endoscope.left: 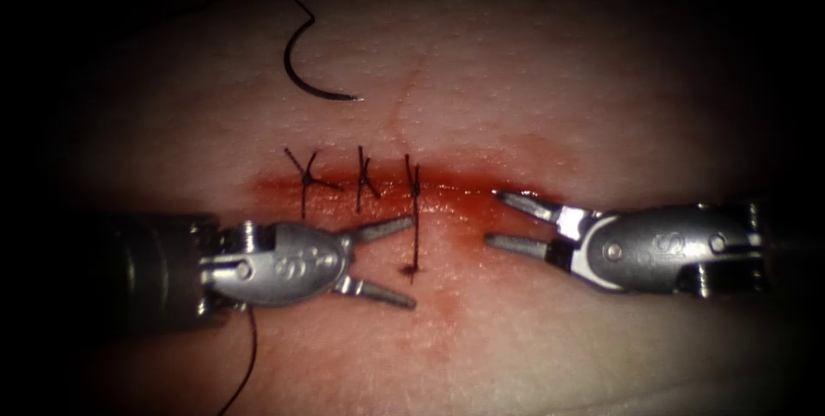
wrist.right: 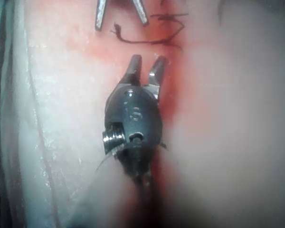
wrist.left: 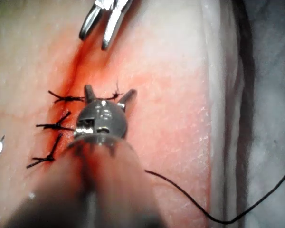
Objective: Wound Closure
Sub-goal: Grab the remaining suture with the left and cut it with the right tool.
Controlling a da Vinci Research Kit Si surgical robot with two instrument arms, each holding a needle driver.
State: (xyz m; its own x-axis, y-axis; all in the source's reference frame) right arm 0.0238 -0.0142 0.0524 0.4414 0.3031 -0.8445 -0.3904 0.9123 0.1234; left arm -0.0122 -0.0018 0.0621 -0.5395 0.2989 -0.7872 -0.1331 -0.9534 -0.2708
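left tool (endoscope.left: pixel 397 261): jaws spread wide, holding nothing, tips just beside the rightmost stitch (endoscope.left: pixel 413 214)
right tool (endoscope.left: pixel 507 220): jaws apart too, empty, sitting on the cut's (endoscope.left: pixel 455 191) right end
needle (endoscope.left: pixel 309 72): lying loose on the tissue (endoscope.left: pixel 559 81), not in it, well up and left of both tools, curve opening up-right, tip pointing right
nearer arm: I'd say the left
thread (endoscope.left: pixel 245 364): trails off under the left tool
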